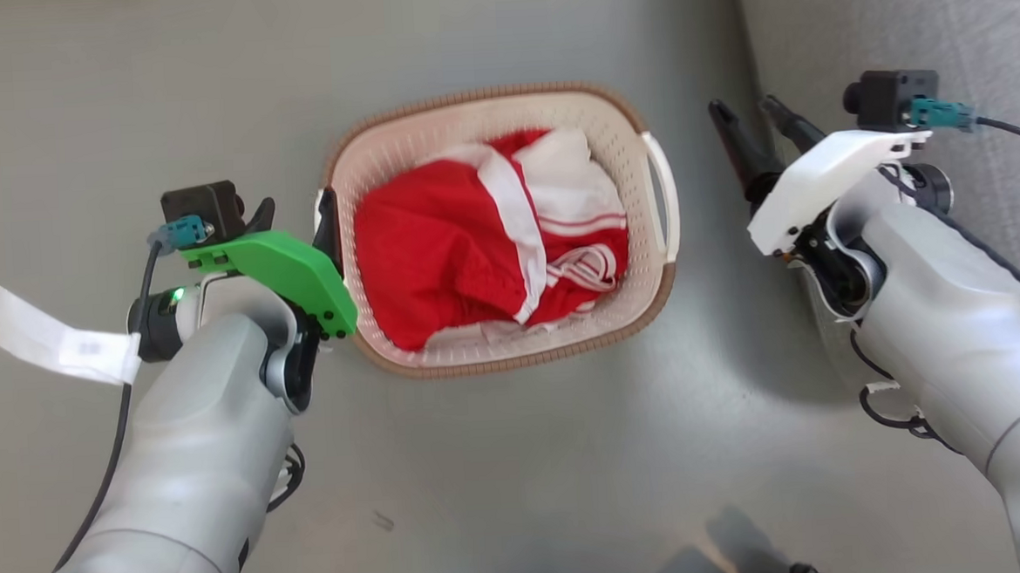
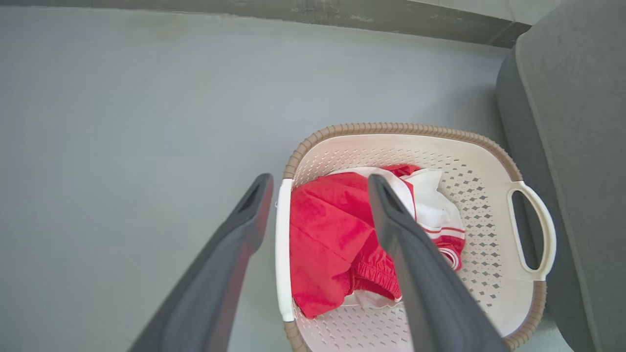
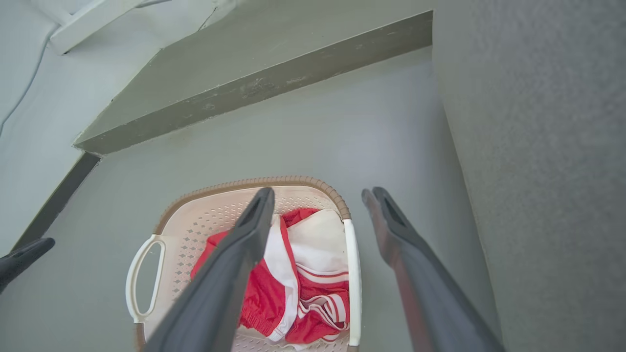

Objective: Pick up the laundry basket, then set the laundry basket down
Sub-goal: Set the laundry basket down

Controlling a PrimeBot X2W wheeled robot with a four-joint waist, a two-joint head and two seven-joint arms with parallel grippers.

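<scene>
Laundry basket point(image 1: 415, 143): on the floor point(image 1: 116, 97), centre, clothes point(image 1: 438, 255) inside.
Left gripper point(image 2: 318, 182): basket's 9 o'clock; jaws wide, astride the left handle point(image 2: 279, 244), apparently to clamp it.
Right gripper point(image 1: 741, 107): 3 o'clock, short of the right handle point(image 1: 667, 195); jaws wide, empty.

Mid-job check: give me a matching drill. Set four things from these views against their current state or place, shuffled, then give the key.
Things
1. left gripper
2. right gripper
3. laundry basket
4. clothing

States or places
A. red and white, bunched inside the basket
B. open, off the basket's right side, not touching it
C. upright on the grey floor
D. open, one finger on either side of the basket's left handle

Pairs: 1-D, 2-B, 3-C, 4-A
</scene>
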